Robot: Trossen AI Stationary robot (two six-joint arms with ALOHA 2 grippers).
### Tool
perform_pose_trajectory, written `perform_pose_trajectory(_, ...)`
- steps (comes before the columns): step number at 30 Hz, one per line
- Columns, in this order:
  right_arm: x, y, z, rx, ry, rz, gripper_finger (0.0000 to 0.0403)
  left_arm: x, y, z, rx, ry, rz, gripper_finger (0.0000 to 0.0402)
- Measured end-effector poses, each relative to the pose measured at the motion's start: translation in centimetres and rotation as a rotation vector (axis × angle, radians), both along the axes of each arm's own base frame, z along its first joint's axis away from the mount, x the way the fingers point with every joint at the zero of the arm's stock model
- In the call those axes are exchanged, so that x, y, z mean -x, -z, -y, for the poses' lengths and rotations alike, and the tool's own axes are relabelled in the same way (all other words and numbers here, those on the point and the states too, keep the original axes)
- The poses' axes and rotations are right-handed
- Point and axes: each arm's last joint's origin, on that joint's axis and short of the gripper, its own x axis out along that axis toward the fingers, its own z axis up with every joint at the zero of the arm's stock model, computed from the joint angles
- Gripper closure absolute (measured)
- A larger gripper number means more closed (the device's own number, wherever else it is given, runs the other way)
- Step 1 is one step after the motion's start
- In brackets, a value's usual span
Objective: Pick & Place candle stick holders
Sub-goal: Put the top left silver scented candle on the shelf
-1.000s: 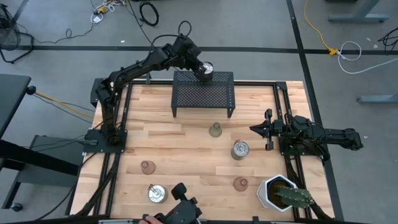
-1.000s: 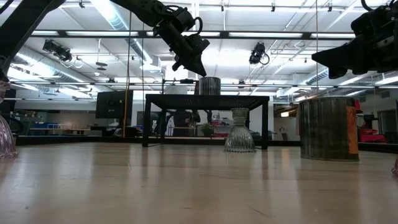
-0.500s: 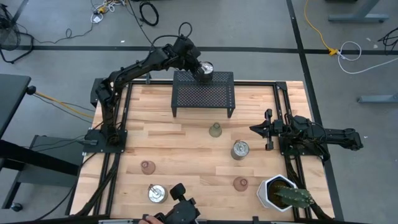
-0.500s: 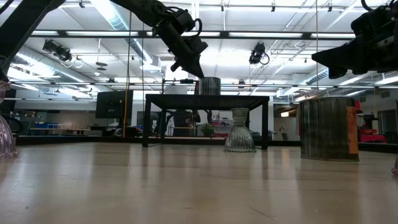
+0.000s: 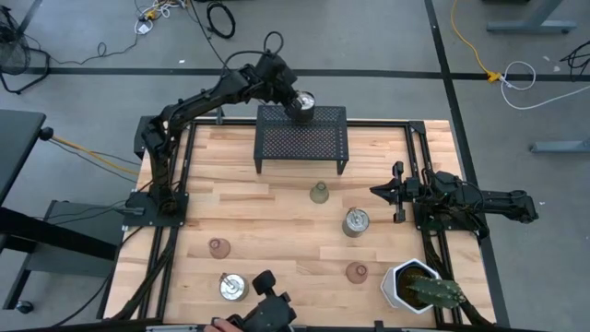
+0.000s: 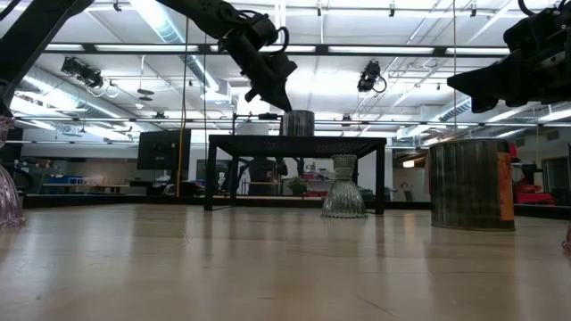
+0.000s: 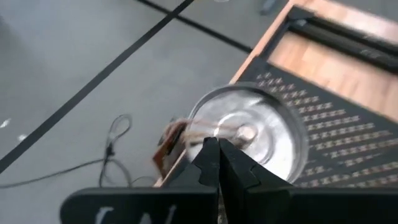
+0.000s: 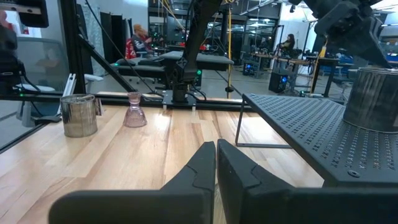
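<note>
One silvery holder point(image 5: 303, 101) is seen standing on the black mesh rack point(image 5: 302, 138), the left gripper point(image 5: 290, 97) (jaws together) just beside it, while the right gripper point(image 5: 380, 192), also closed, is kept at the table's right side.

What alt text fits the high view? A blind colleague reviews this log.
Overhead, the left hand, shut, hovers by a silvery holder on the black mesh rack. The right hand, shut, waits at the table's right edge.

Grey floor point(image 5: 387, 37), loose cables point(image 5: 221, 18), seemingly fluorescent ceiling lights point(image 6: 161, 22)
</note>
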Motion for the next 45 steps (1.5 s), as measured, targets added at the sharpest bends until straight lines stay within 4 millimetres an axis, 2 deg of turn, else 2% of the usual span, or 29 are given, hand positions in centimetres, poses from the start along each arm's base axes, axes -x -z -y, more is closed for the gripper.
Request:
perform_pose_trajectory(7, 0.0, 0.0, 0.0, 0.0, 0.0, 0.0, 0.0382, -0.09, -0.06, 0.05, 0.017, 0.033, 0.023, 0.0401)
perform_pose_trajectory(45, 0.0, 0.0, 0.0, 0.0, 0.0, 0.0, 0.0382, 0.43, 0.37, -0.1, 0.012, -0.041, -0.052, 0.0401)
